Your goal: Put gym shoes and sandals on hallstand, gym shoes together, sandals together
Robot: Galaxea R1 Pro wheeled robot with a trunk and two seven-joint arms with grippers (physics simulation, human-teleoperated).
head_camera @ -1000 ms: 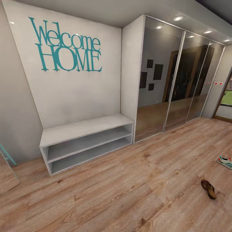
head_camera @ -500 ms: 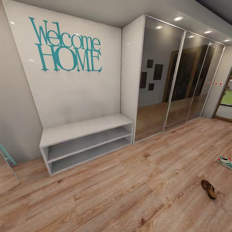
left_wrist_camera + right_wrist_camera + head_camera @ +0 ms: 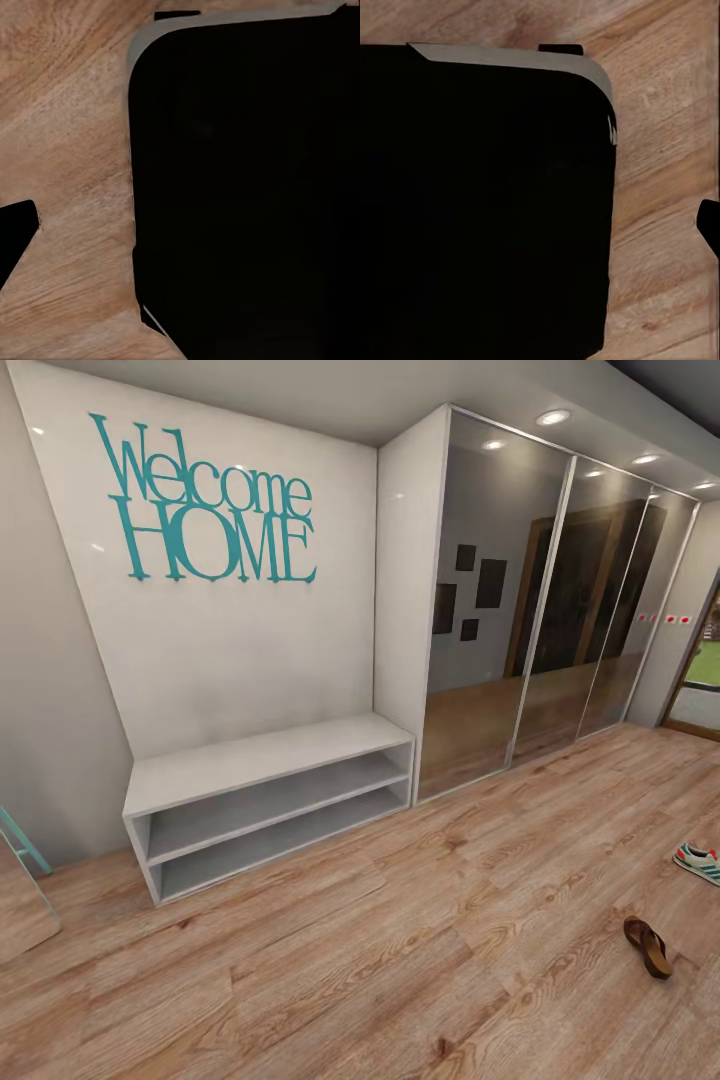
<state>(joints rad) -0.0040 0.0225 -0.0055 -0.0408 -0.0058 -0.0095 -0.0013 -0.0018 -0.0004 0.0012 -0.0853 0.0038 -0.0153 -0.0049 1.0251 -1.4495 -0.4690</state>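
Floor (image 3: 400, 960): light brown wood planks with clear grain, spreading across the whole lower part of the head view; the same planks appear beside the dark body in both wrist views.
Wall (image 3: 230, 660): plain pale grey, behind the low shelf unit.
Wardrobe (image 3: 540, 610): tall, with mirrored sliding doors and a white side panel, standing right of the shelf unit and touching its end; the doors reflect the planks and some dark frames.
Low shelf unit (image 3: 270, 760): white, flat top, two open tiers, set against the wall under the lettering; both tiers and the top are bare.
Lettering (image 3: 205, 510): teal "Welcome HOME", fixed high on the wall.
Dark body (image 3: 240, 187): a black, round-cornered block with a pale grey edge, lying over the planks in the left wrist view; a like block shows in the right wrist view.
Gym shoe (image 3: 698, 862): one white sneaker with green stripes and a red-orange accent, on the floor at the far right edge, partly cut off, well apart from the shelf unit.
Sandal (image 3: 648, 946): one dark brown sandal with a tan footbed, flat on the floor, near the sneaker and closer to the camera.
Left end effector: cannot tell how far open it is or whether it holds anything.
Right end effector: likewise, cannot tell.
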